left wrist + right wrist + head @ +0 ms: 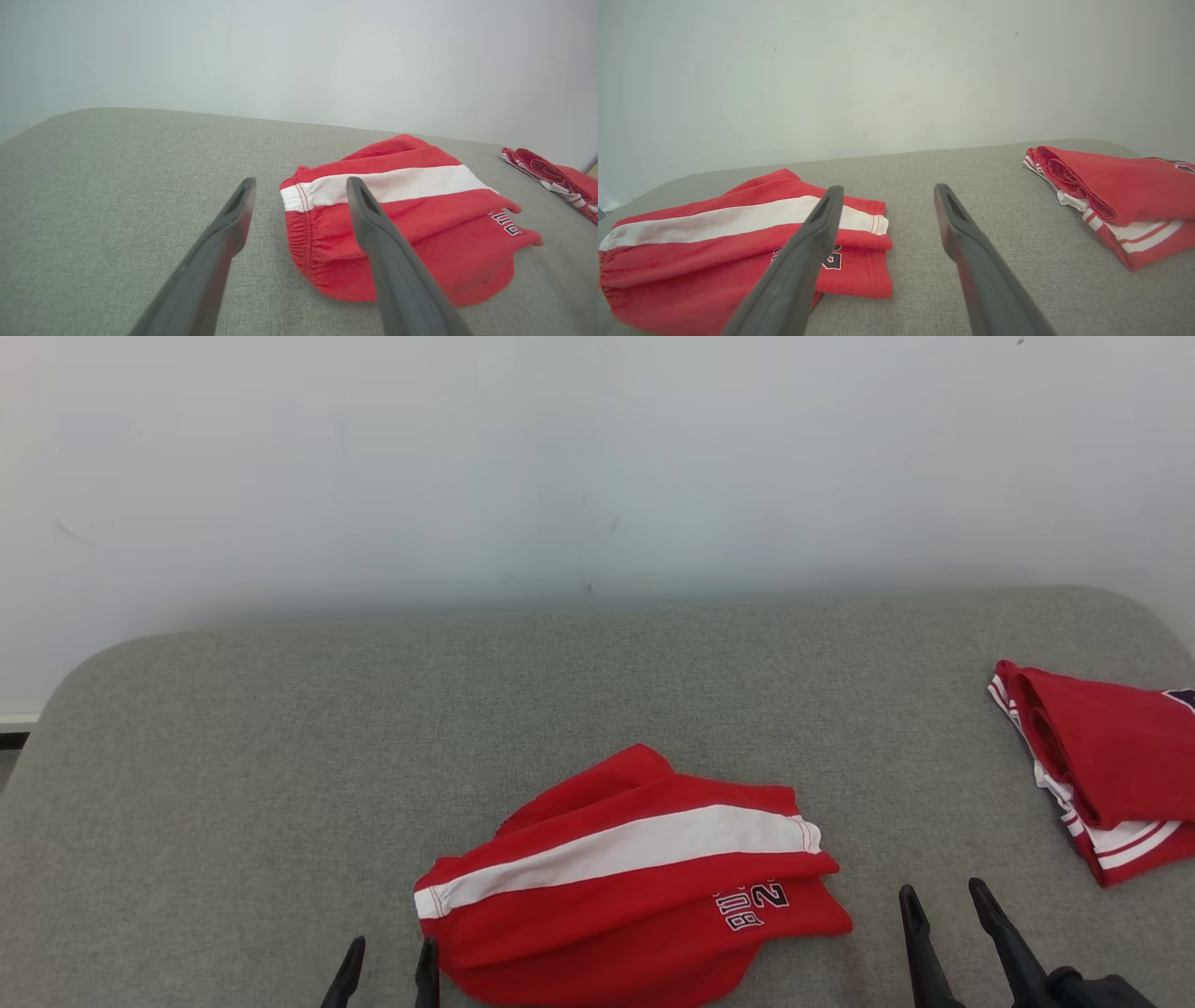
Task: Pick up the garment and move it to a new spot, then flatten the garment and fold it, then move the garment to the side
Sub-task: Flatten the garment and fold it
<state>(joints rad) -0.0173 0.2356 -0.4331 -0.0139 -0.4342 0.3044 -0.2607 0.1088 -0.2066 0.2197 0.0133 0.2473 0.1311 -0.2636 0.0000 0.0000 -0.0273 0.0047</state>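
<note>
The red garment [635,887] lies folded on the grey fabric worktop [280,756], near its front edge, with a white stripe across it and lettering at its lower right corner. The left end effector [390,963] stands released just beside the garment's left edge, nothing between its fingers. The right end effector [945,901] is released too, over bare cloth to the garment's right. A second red garment [1111,756] (white-trimmed, also folded) rests well apart at the right edge.

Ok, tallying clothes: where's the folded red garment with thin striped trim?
Head view: the red striped-trim garment lies at the grey fabric table's right edge, beyond the right gripper.
</note>
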